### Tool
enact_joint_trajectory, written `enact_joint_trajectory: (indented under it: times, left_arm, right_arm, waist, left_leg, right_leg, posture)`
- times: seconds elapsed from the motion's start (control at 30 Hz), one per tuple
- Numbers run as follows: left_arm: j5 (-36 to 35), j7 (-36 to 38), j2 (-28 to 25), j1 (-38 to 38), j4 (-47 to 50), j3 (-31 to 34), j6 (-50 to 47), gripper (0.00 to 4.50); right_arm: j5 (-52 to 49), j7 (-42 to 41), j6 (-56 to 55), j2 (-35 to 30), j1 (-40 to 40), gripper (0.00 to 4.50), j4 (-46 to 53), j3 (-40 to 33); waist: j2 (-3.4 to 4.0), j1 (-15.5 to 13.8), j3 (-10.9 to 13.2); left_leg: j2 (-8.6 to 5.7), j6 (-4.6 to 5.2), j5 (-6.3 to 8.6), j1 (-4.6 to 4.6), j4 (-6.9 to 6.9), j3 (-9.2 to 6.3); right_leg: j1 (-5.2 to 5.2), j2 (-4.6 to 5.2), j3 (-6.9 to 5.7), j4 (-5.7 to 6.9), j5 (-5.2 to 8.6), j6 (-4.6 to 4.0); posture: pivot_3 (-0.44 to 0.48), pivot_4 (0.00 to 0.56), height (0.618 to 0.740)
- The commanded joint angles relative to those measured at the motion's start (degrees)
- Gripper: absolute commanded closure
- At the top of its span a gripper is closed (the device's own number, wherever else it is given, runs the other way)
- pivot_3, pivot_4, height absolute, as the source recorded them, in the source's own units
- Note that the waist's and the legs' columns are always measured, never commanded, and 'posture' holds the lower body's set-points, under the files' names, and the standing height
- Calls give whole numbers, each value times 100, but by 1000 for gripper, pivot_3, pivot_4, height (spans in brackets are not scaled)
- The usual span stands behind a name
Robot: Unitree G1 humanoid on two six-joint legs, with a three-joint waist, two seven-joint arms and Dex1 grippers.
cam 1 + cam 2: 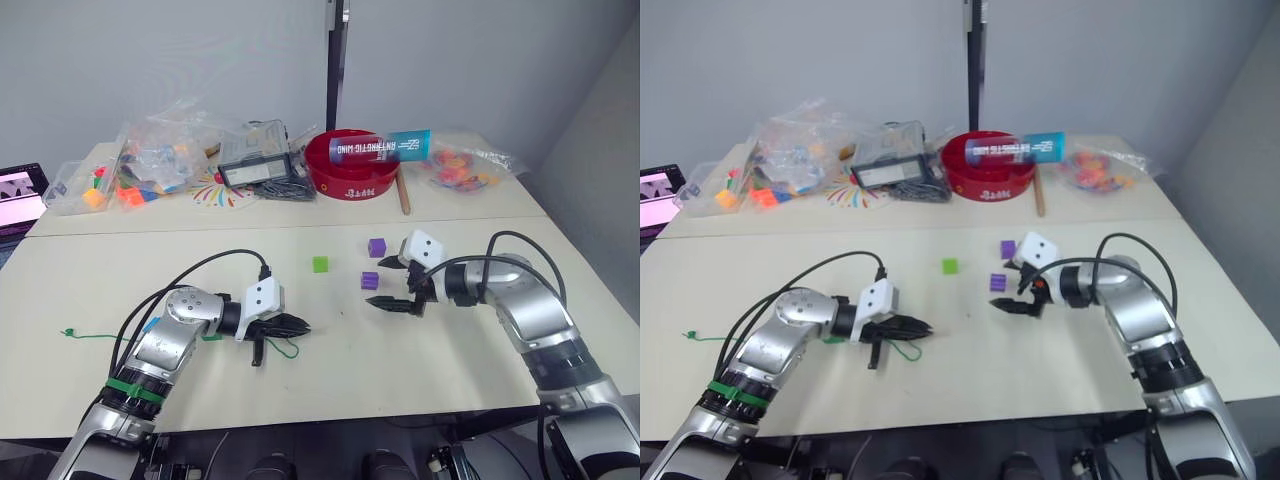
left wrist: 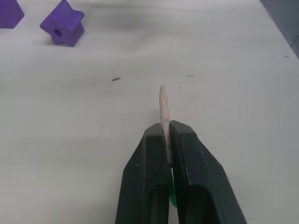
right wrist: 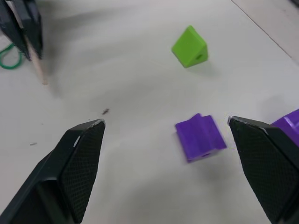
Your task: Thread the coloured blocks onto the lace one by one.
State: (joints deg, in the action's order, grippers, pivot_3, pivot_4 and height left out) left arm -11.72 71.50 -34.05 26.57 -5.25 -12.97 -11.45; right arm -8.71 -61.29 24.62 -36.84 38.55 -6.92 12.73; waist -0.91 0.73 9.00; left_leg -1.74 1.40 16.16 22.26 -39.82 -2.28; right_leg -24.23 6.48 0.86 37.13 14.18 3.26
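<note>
— Left gripper (image 1: 298, 327), head view? Clamped on the lace (image 1: 287, 349), cord trailing left across the table (image 1: 330, 380).
— Right gripper (image 3: 166, 128), wrist view? Spread wide, purple block (image 3: 200, 137) between, light green block (image 3: 189, 46) beyond.

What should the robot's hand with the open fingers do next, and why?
Probably the right gripper should drop a little and close on the purple block lying on the table between its open fingers. The left gripper is already shut on the lace's pale tip, which points toward that block, so a block is what is needed now.
</note>
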Motion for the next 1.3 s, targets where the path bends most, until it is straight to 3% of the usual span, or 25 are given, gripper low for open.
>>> enact_joint_trajectory:
  times: [0.03, 0.37, 0.47, 0.63, 0.7, 0.73, 0.87, 1.0, 1.13, 1.3]
  left_arm:
    - [-113, -23, 4, -19, 246, 65, -49, 4500]
    - [-86, -106, 18, -158, 372, 79, -85, 4500]
    - [-80, -142, 11, -210, 400, 102, -66, 4500]
    - [-98, -187, -6, -306, 473, 148, -61, 4500]
    - [-92, -200, -6, -322, 476, 151, -55, 4500]
    - [-92, -206, -8, -329, 482, 150, -58, 4500]
    - [-107, -214, -17, -349, 500, 158, -65, 4500]
    - [-107, -188, -31, -330, 462, 164, -32, 4500]
    - [-109, -153, -44, -303, 441, 158, -14, 4500]
    - [-110, -15, -97, -237, 476, 93, -98, 4500]
  right_arm:
    - [373, -99, -547, 149, 488, 30, -818, 239]
    - [965, -696, -1687, 658, 1694, 30, -3170, 636]
    - [1040, -812, -1869, 734, 1843, 759, -3518, 605]
    - [1073, -929, -2022, 799, 1917, 2606, -3731, 556]
    - [1065, -960, -2043, 818, 1913, 3116, -3706, 531]
    - [1058, -988, -2034, 814, 1892, 3138, -3642, 526]
    - [914, -1209, -1703, 669, 1606, 3138, -2782, 482]
    - [525, -1419, -456, 352, 788, 3138, -514, 465]
    - [382, -1213, 433, 216, 121, 3138, 954, 550]
    - [503, -822, 807, 294, -532, 3138, 1745, 856]
  waist:
    - [0, 15, 0]
    - [1, 43, 1]
    - [1, 43, 1]
    - [2, 50, 1]
    - [2, 50, 1]
    - [2, 51, 1]
    - [2, 47, 1]
    - [2, 3, 1]
    - [2, 6, 1]
    - [2, -2, 1]
  left_leg:
    - [0, 0, 0, 0, 0, 1]
    - [1, -34, -19, 4, 7, 1]
    - [0, -35, -20, 7, 8, 1]
    - [1, -35, -20, 6, 9, 0]
    - [1, -35, -20, 6, 9, 0]
    - [1, -35, -20, 6, 9, 0]
    - [1, -35, -20, 6, 9, 0]
    - [0, -34, -19, 14, 8, -6]
    - [-2, -6, -2, 18, 3, -11]
    - [-5, -1, 1, 15, 0, -15]
  right_leg:
    - [-1, 0, 0, 0, 0, 0]
    - [-4, -1, 0, 2, 0, 0]
    - [-5, 1, 0, 4, 0, 1]
    - [-6, 0, 0, 4, -1, 1]
    - [-6, 0, 0, 4, -1, 1]
    - [-6, 0, 0, 4, -1, 1]
    - [-7, 0, 0, 6, -1, 1]
    - [-10, 2, -3, 7, -1, 1]
    - [-10, 4, -6, 7, -1, 1]
    - [-7, 3, -7, 3, -1, 1]
  posture:
    - [0, 150, 740]
    - [0, 150, 740]
    - [0, 150, 740]
    - [0, 150, 740]
    - [0, 150, 740]
    - [0, 150, 740]
    - [0, 150, 740]
    - [0, 150, 740]
    - [0, 150, 740]
    - [0, 150, 740]
